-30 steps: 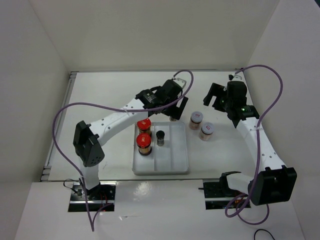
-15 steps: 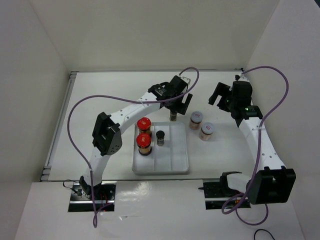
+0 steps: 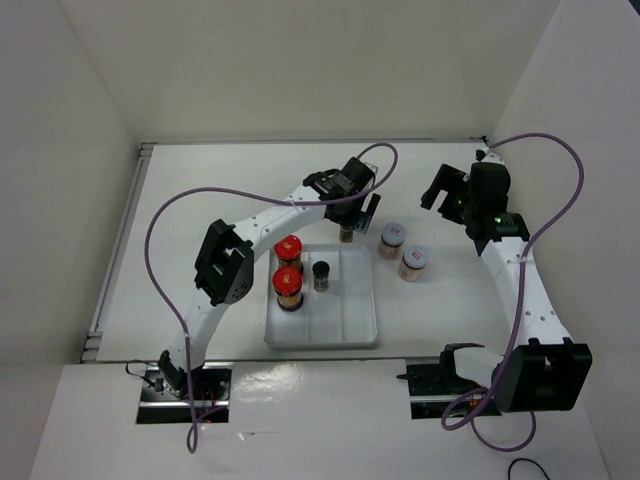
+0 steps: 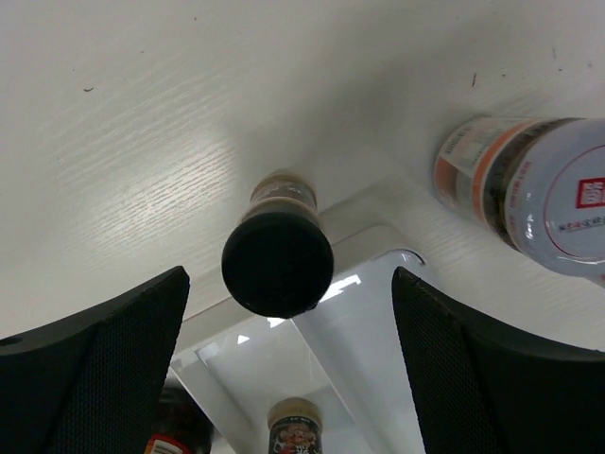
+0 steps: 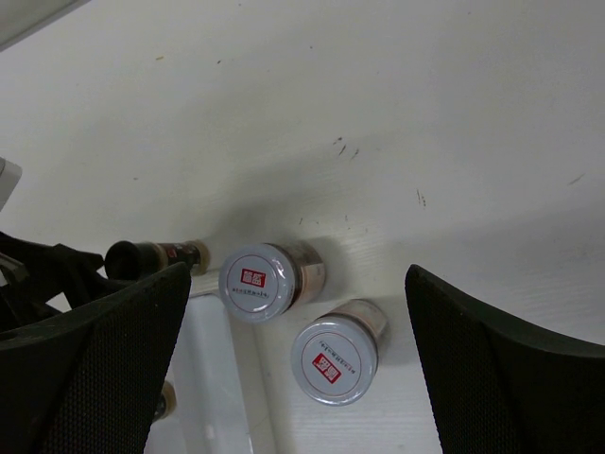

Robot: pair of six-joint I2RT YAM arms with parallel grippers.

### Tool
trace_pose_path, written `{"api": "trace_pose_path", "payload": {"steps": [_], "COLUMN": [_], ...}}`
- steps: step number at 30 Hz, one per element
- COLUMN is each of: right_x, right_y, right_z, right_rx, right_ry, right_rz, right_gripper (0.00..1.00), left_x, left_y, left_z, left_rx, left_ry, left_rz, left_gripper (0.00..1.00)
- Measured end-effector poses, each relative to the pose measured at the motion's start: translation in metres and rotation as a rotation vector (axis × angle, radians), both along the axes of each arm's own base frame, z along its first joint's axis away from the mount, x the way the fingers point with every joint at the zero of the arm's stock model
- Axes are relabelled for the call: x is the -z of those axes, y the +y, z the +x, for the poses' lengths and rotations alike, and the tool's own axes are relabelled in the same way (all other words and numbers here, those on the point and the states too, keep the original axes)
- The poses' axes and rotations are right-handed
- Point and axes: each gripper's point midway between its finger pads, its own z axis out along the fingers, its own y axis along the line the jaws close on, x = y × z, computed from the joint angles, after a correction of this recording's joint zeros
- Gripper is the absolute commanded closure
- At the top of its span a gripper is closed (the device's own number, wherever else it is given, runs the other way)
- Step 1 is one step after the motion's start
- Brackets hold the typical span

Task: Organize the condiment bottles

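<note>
Left side:
- Your left claw (image 4: 288, 284) hangs over the far edge of the tray (image 3: 357, 305). It is released: its two fingers (image 4: 104, 350) stand wide, one on each side of the first dark bottle (image 4: 277, 262), with a clear gap on both sides. Nothing is gripped.
- The first dark bottle stands upright on the bench (image 3: 200, 220), just beyond the tray's far rim. In your left wrist view its black cap sits roughly centred between the fingers, with a corner of the tray right behind it.

Right side:
- Your right claw (image 5: 298, 284) is released too, fingers spread wide and holding nothing. It hovers above the bench at the far right, past the two pale-lidded jars and apart from both.

Where the other bottles stand:
- The rear red-capped jar (image 3: 288, 249) and the front red-capped jar (image 3: 287, 283) are upright in the tray's left section, one behind the other and close together.
- The second dark bottle (image 3: 321, 274) is upright in the tray's middle section, toward the far end.
- The inner pale-lidded jar (image 3: 393, 237) is on the bench just right of the tray's far corner.
- The outer pale-lidded jar (image 3: 413, 261) is on the bench just beside the inner one, a little nearer to you and further right. You cannot tell from these views whether the two touch.
</note>
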Motion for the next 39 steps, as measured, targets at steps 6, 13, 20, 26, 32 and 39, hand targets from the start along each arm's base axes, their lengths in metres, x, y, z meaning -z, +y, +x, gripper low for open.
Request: {"api": "trace_pose_path", "payload": {"steps": [6, 13, 20, 26, 32, 39], "right_x": [0.0, 0.0, 0.0, 0.0, 0.0, 0.0], "right_y": [0.0, 0.001, 0.001, 0.001, 0.001, 0.001], "right_z": [0.0, 0.0, 0.0, 0.0, 0.0, 0.0], "right_rx": [-0.005, -0.01, -0.01, -0.01, -0.01, -0.007], "right_ry": [0.0, 0.0, 0.0, 0.0, -0.001, 0.0], "right_rz": [0.0, 0.003, 0.003, 0.003, 0.003, 0.003], "right_gripper": [0.01, 0.01, 0.01, 0.01, 0.01, 0.01], "left_x": [0.012, 0.013, 0.016, 0.016, 0.014, -0.024], "left_y": [0.003, -0.006, -0.008, -0.006, -0.003, 0.013], "left_z": [0.005, 0.01, 0.012, 0.014, 0.014, 0.006], "left_rx": [-0.012, -0.001, 0.005, 0.001, -0.007, -0.021], "left_ry": [0.016, 0.018, 0.028, 0.027, 0.025, -0.013], "left_rz": [0.008, -0.018, -0.023, -0.024, -0.016, -0.009], "left_gripper": [0.11, 0.22, 0.43, 0.56, 0.58, 0.58]}}
